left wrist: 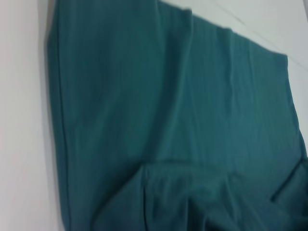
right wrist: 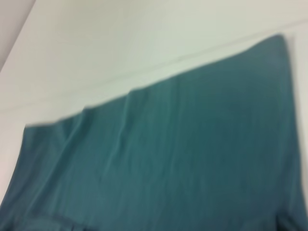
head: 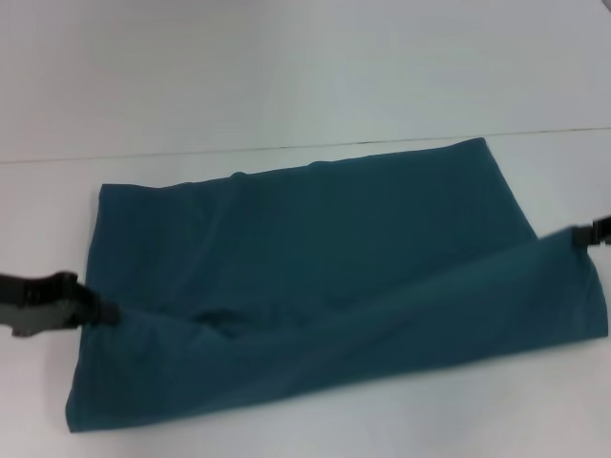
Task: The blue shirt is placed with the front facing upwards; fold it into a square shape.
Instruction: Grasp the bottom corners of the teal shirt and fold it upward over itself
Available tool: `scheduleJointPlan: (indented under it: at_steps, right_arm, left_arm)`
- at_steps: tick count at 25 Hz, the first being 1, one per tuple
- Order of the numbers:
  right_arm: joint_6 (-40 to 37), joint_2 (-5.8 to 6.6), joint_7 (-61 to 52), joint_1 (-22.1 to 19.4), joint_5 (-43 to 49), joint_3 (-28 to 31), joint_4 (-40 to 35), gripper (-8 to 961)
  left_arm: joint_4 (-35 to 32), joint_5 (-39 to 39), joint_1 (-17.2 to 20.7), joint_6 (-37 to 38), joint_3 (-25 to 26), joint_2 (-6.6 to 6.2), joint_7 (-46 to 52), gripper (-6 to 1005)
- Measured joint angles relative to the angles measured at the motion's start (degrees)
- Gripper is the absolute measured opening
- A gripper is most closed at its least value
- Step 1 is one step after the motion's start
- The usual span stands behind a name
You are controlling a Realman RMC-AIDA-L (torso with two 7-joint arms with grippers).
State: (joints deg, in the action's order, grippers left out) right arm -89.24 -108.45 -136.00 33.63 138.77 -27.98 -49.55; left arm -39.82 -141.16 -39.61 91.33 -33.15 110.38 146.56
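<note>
The blue shirt (head: 325, 248) lies across the white table as a wide teal band, plain side up, with no lettering showing. Its near layer is drawn up and over the far layer as a slanting flap (head: 401, 334). My left gripper (head: 113, 313) is at the shirt's left edge, shut on the cloth there. At the right edge my right gripper (head: 579, 239) is pinching the flap's raised corner. The left wrist view shows the shirt (left wrist: 168, 110) with folds and the table around it. The right wrist view shows the shirt (right wrist: 183, 144) with its far edge against the table.
The white table (head: 286, 76) extends beyond the shirt on the far side and to the left. A thin seam line (head: 191, 153) runs across it just behind the shirt's far edge. The near table strip (head: 382, 420) is narrow.
</note>
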Motion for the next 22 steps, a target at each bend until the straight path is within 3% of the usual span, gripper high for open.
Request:
scheduleJointPlan:
  at_steps: [10,16,22]
  right_arm:
    - [14.0,-1.94,-3.5,2.8,-1.1,-1.0,1.4,31]
    - [22.6,-2.66,-4.6,5.8,0.9,-5.9,4.9,31]
    - [29.3,-3.36,-5.9,8.1,3.1,-8.0,6.2,30]
  left_arm:
    - [2.7,0.5,-4.5,-12.2,-0.1,0.40,1.0,32]
    - [4.3,0.0,-7.2,-19.6,-0.8,1.53,0.7,32]
    - [4.9,0.0,-8.6,-25.6,-2.9,1.64,1.2,32]
